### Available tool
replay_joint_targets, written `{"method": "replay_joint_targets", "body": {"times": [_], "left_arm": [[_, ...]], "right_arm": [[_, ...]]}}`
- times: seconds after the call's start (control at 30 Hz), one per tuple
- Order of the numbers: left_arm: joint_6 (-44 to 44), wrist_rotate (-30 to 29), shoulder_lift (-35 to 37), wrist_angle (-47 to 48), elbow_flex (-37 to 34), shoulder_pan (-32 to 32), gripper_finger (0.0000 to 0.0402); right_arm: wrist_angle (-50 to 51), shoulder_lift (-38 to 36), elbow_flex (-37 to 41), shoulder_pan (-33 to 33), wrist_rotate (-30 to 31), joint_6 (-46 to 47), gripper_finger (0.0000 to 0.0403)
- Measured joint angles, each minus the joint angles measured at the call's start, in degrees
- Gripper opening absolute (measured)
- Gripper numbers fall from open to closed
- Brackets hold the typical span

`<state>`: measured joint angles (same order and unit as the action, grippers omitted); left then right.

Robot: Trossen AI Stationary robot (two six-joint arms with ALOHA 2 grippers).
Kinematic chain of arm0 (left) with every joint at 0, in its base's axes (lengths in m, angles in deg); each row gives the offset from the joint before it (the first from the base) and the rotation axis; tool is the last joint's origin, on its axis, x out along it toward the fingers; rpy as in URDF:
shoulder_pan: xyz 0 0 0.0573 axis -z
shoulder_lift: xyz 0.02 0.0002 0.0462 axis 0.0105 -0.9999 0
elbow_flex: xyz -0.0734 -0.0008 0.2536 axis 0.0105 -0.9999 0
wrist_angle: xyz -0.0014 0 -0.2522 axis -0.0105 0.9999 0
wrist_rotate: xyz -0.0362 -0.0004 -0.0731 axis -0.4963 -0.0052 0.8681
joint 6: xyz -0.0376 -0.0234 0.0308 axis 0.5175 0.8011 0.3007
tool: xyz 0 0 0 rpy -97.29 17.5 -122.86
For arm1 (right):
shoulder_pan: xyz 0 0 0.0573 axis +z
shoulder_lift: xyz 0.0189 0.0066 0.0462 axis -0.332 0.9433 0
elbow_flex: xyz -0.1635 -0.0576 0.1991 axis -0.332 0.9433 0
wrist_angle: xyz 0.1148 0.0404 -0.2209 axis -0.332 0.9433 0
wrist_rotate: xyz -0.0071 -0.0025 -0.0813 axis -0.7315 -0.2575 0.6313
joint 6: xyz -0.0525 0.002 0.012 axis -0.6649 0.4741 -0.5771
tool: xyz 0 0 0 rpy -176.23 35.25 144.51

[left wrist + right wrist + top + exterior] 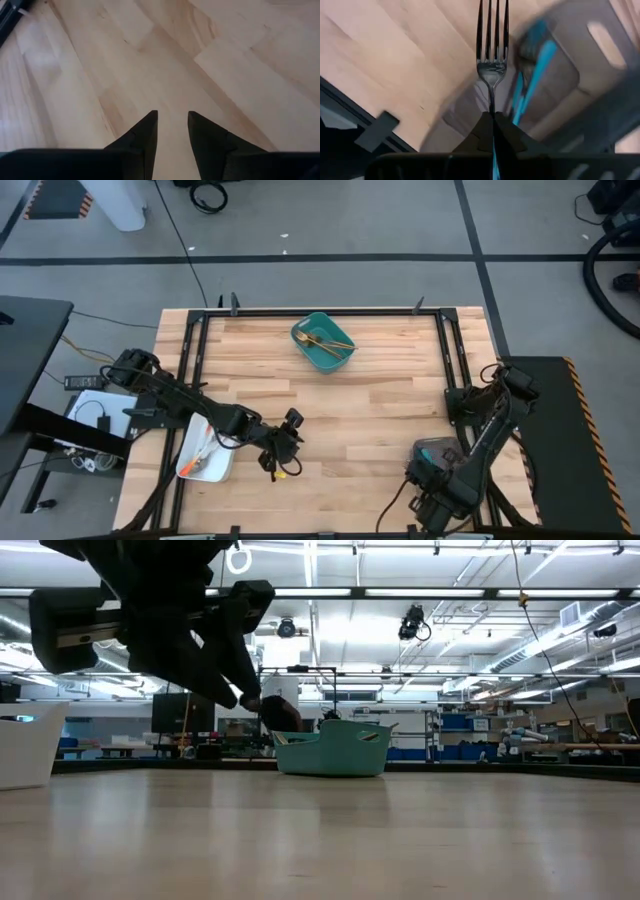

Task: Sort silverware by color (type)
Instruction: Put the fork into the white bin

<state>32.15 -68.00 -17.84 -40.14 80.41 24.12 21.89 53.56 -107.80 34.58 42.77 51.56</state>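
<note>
R end effector grips blue-handled fork over grey tray.

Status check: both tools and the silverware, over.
Right tool shut on blue-handled fork, over grey tray. Left tool open, empty, near white tray. Gold pieces in teal bin. Nothing blocking.

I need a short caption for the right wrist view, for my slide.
Right hand, shut on a blue-handled fork, holds it above the grey tray containing blue-handled utensils.
</note>
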Motion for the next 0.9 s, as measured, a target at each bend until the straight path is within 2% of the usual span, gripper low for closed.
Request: {"method": "replay_joint_targets", "body": {"times": [0.2,0.33,0.7,0.9], "left_arm": [[-0.8,0.6,0.0,-0.9,0.0,-1.5,0.0116],[-0.8,2.6,0.0,-1.3,0.0,-2.3,0.0116],[-1.6,3.0,0.0,-1.6,0.0,-2.5,0.0116],[-1.6,3.0,0.0,-1.5,0.0,-2.5,0.0116]], "right_arm": [[4.1,0.0,0.0,2.3,-1.1,9.7,0.0004],[6.7,0.0,0.0,3.1,-2.0,12.8,0.0004],[4.9,0.0,5.2,3.7,-0.4,13.4,0.0004],[4.0,0.0,7.9,3.9,2.7,13.4,0.0004]]}}
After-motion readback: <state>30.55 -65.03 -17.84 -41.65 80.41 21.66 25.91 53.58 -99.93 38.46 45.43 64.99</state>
